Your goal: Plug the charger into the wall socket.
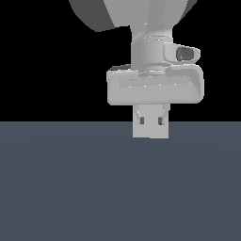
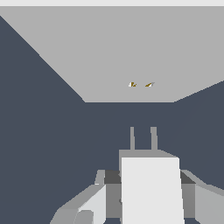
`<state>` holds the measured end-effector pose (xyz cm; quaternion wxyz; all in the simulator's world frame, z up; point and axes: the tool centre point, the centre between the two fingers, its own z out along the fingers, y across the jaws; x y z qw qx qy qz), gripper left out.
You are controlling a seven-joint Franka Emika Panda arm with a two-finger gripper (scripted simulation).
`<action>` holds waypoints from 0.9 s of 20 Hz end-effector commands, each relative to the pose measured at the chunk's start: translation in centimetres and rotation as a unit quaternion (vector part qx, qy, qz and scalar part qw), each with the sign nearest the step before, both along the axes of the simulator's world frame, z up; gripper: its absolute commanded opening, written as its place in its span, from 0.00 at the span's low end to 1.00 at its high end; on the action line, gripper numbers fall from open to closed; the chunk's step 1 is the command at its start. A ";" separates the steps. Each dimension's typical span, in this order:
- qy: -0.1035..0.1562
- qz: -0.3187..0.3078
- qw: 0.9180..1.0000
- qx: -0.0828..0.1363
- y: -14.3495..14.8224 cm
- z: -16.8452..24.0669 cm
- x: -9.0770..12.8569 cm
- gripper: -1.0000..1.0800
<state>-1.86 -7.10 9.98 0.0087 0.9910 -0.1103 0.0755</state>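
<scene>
My gripper (image 1: 150, 121) hangs just above the dark grey floor, shut on the charger (image 1: 150, 128), a small pale block held between the fingers (image 1: 140, 120). In the wrist view the charger (image 2: 151, 188) shows as a white box with two thin prongs (image 2: 132, 139) sticking out ahead of my gripper (image 2: 148, 177). The prongs point toward the wall socket (image 2: 109, 52), a flat light grey plate with two small yellowish holes (image 2: 132, 84). A strip of floor separates the prong tips from the plate, and the prongs line up roughly with the holes. The exterior view also shows the socket.
A dark blue-grey floor (image 1: 70, 188) fills the lower half of the exterior view, with black background above it. The arm's wrist and hand body (image 1: 155, 84) fill the upper middle.
</scene>
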 end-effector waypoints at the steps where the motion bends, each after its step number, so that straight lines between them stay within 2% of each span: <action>1: 0.000 0.000 1.000 0.000 -0.1 0.0 0.5 0.00; 11: 0.000 0.000 1.000 0.000 -0.9 0.0 3.8 0.00; 18: 0.000 0.000 1.000 0.000 -1.0 0.0 4.5 0.00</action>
